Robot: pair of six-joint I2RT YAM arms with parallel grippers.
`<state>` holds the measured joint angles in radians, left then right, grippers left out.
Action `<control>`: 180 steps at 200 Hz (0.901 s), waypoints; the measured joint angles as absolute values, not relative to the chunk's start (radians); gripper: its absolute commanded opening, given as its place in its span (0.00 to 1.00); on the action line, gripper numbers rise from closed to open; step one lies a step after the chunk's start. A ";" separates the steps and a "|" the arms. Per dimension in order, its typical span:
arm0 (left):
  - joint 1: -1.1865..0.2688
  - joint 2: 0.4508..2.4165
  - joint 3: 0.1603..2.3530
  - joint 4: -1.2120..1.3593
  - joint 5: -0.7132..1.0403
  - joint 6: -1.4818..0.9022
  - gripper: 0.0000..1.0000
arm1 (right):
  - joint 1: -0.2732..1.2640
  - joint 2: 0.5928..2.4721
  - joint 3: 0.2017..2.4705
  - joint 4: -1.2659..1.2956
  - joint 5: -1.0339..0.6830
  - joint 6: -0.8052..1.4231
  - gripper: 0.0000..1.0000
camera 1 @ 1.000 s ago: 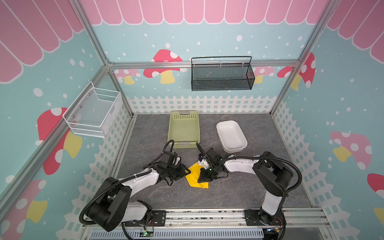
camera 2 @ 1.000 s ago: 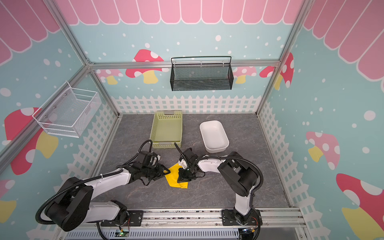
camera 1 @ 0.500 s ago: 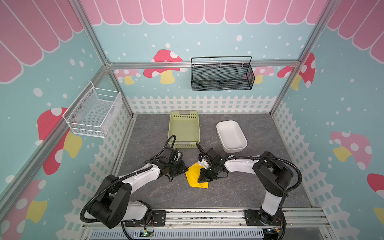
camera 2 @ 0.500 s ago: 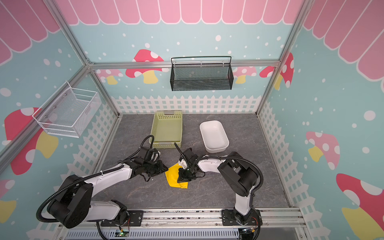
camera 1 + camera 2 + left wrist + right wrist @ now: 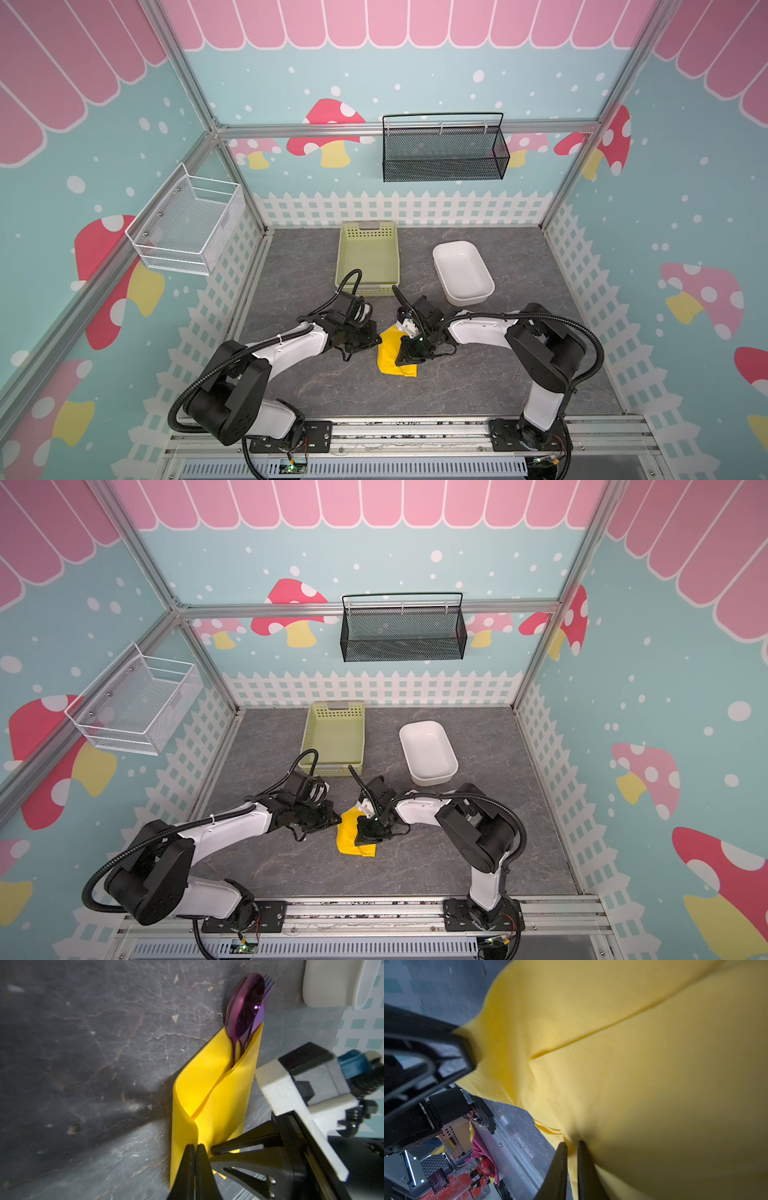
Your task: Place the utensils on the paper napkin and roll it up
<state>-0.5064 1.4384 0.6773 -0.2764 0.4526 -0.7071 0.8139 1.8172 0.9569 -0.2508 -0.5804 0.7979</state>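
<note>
Yellow paper filling nearly the whole right wrist view, so leaning on the left wrist view for the layout. Looking at the napkin (image 5: 388,353) lying mid-bench (image 5: 332,386) between the two arms, folding over the utensils (image 5: 243,1022) from both sides like a loose sleeve. Seeing just the purple spoon (image 5: 247,1005) bowl and a few fork (image 5: 269,982) tines poking out of one end, resting on the bench, spoon stacking on fork. Not making out any third piece, and guessing at handles hiding inside the paper.

Left claw (image 5: 195,1147): pressing tight together, pinching the raised fold at the end away from the heads. Right claw (image 5: 571,1145): pressing almost together as well, nipping the paper just beside the left one.

Reading the why like this: gripping that end from both sides for trapping the handles against sliding out the back, and for holding the two flaps overlapping during the tightening.

Calling it mid-roll: placing looking done, rolling only starting. Worrying a bit about thin paper tearing under two pinches so close together, and about the heads slipping out of the open end on any lifting. Leaning toward rolling low on the bench, toward the overlap, without yanking.
</note>
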 measured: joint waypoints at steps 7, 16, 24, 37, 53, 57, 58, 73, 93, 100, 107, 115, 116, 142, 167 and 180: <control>-0.512 1.448 0.683 -0.271 0.460 -0.709 0.02 | 0.814 1.817 0.957 -0.251 -0.581 0.798 0.15; -0.518 1.454 0.688 -0.269 0.467 -0.710 0.01 | 0.814 1.817 0.957 -0.251 -0.581 0.798 0.15; -0.524 1.464 0.690 -0.264 0.484 -0.720 0.01 | 0.814 1.817 0.957 -0.251 -0.581 0.798 0.15; -0.537 1.508 0.709 -0.237 0.514 -0.738 0.01 | 0.814 1.817 0.957 -0.250 -0.580 0.798 0.13; -0.562 1.570 0.733 -0.211 0.544 -0.758 0.01 | 0.814 1.817 0.955 -0.249 -0.578 0.799 0.13; -0.569 1.583 0.738 -0.208 0.551 -0.761 0.01 | 0.814 1.817 0.954 -0.248 -0.578 0.799 0.12; -0.570 1.585 0.739 -0.207 0.552 -0.762 0.01 | 0.814 1.817 0.954 -0.248 -0.578 0.799 0.12; -0.590 1.620 0.753 -0.198 0.573 -0.776 0.01 | 0.813 1.816 0.949 -0.241 -0.578 0.801 0.12; -0.606 1.656 0.770 -0.186 0.590 -0.789 0.01 | 0.813 1.814 0.944 -0.233 -0.578 0.802 0.12; -0.611 1.667 0.774 -0.182 0.594 -0.793 0.00 | 0.813 1.813 0.942 -0.231 -0.578 0.803 0.12; -0.612 1.677 0.777 -0.179 0.597 -0.797 0.00 | 0.813 1.813 0.941 -0.230 -0.578 0.803 0.12; -0.615 1.687 0.780 -0.177 0.599 -0.801 0.00 | 0.813 1.812 0.940 -0.227 -0.579 0.803 0.12; -0.616 1.687 0.780 -0.177 0.600 -0.801 0.00 | 0.813 1.812 0.940 -0.227 -0.579 0.804 0.12; -0.619 1.708 0.784 -0.171 0.604 -0.808 0.00 | 0.813 1.810 0.936 -0.222 -0.578 0.806 0.12; -0.620 1.712 0.784 -0.166 0.607 -0.808 0.00 | 0.817 1.798 0.933 -0.224 -0.569 0.811 0.15; -0.620 1.713 0.784 -0.164 0.607 -0.809 0.00 | 0.820 1.780 0.923 -0.229 -0.558 0.817 0.15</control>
<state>-0.6205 1.7134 0.7841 -0.1638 0.6071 -0.8085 0.8204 1.7802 0.9226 -0.2295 -0.5575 0.8169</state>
